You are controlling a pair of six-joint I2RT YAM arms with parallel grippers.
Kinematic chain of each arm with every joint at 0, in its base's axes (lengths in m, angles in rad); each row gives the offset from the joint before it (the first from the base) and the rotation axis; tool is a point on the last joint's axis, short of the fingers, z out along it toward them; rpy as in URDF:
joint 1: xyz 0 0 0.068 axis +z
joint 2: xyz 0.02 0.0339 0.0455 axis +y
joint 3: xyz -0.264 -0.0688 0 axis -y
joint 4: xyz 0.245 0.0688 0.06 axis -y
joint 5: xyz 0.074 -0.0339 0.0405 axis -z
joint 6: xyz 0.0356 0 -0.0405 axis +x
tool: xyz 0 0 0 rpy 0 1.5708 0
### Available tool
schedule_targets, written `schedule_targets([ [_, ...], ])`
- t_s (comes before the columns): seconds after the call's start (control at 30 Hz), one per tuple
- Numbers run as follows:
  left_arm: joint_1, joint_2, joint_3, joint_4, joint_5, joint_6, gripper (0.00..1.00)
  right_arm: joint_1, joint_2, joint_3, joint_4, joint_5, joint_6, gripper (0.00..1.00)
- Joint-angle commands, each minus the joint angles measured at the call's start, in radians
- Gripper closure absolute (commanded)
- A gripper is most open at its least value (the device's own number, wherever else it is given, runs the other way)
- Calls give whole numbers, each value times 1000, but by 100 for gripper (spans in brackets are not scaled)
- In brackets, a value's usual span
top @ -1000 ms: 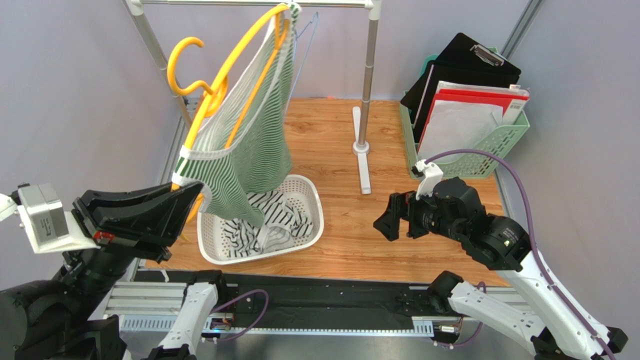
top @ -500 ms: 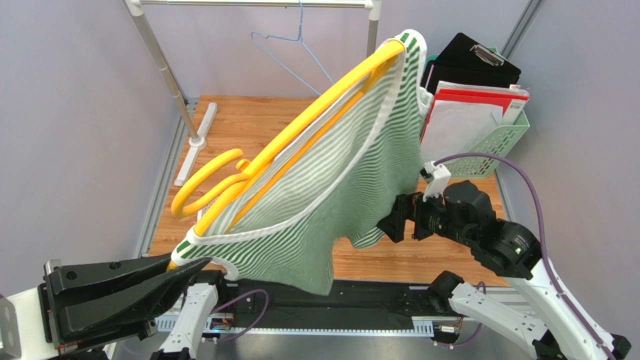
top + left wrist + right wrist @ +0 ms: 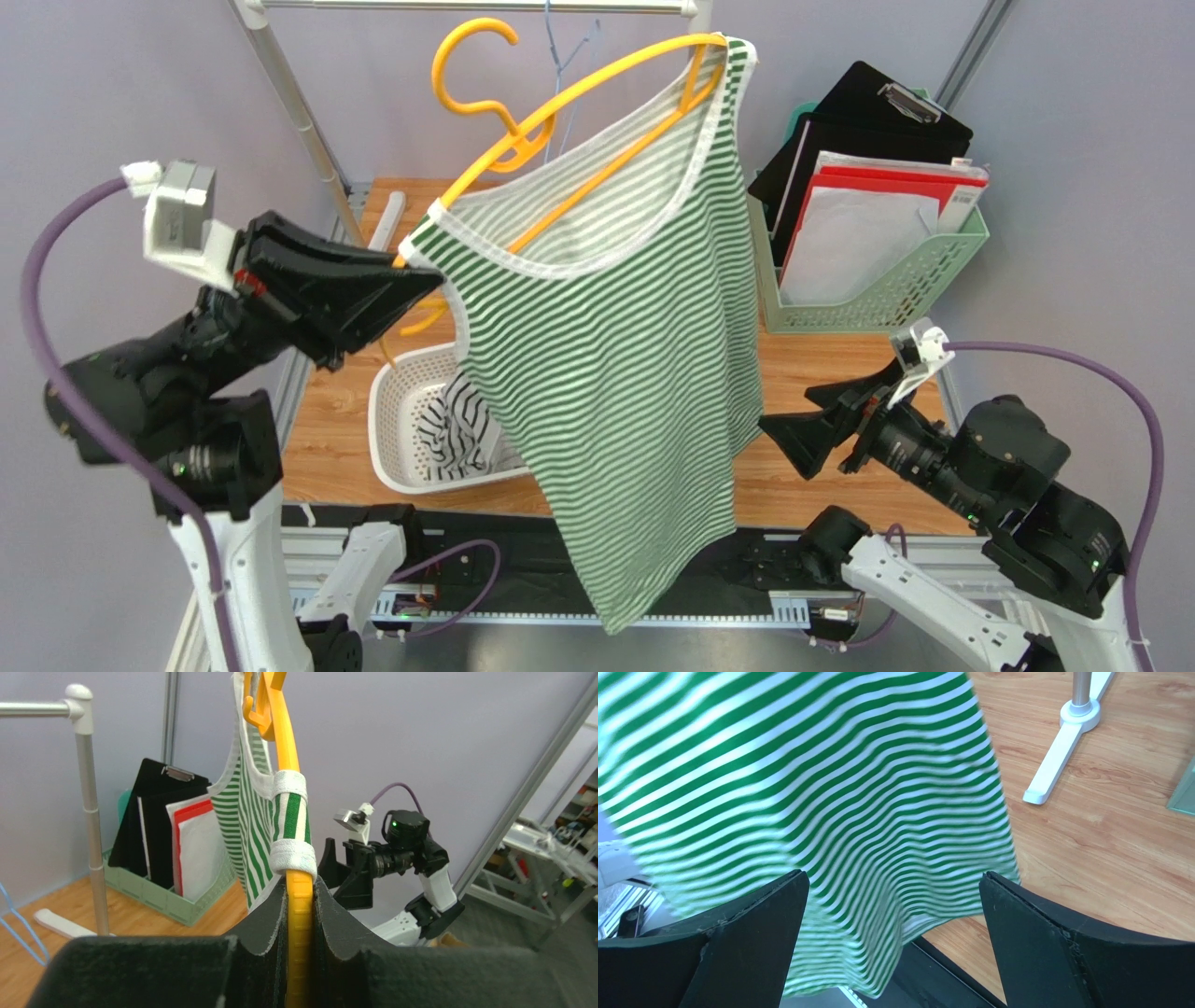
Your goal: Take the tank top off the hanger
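Now I have my left gripper (image 3: 300, 885) clamped on the hanger (image 3: 589, 87); my right gripper (image 3: 892, 876) gapes wide near the tank top (image 3: 617, 350).

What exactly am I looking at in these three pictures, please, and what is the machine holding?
Two robot arms are mounted on a metal frame at the front of a wooden table. One picture looks down from above and behind them; the other two come from cameras on each wrist. The left fingers are clamped on a yellow plastic hanger, holding up a green-and-white striped tank top that hangs on it. The right fingers stand open, empty, near the cloth's lower edge. On the table sit a white plastic laundry basket with striped clothing and a green mesh file tray of papers.
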Motion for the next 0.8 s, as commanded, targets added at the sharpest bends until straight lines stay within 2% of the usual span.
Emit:
schedule_targets([
  [0.0, -11, -1, -87, 231, -32, -98, 100, 3, 0, 17, 9, 53, -26, 0],
  [0.17, -181, 9, -217, 194, -41, -20, 100, 3, 19, 13, 18, 54, -12, 0],
  [0.3, -313, 30, -234, -91, -85, 222, 100, 1, 49, 23, 32, 65, -4, 0],
  [0.33, -325, 26, -256, -152, -97, 270, 100, 1, 55, 29, 35, 68, -3, 0],
  [0.5, -335, -47, -335, -214, -134, 322, 100, 1, 109, 72, 26, 131, 0, 2],
  [0.77, -335, -105, -401, -260, -136, 344, 100, 1, 200, 163, 87, 226, 3, 14],
])
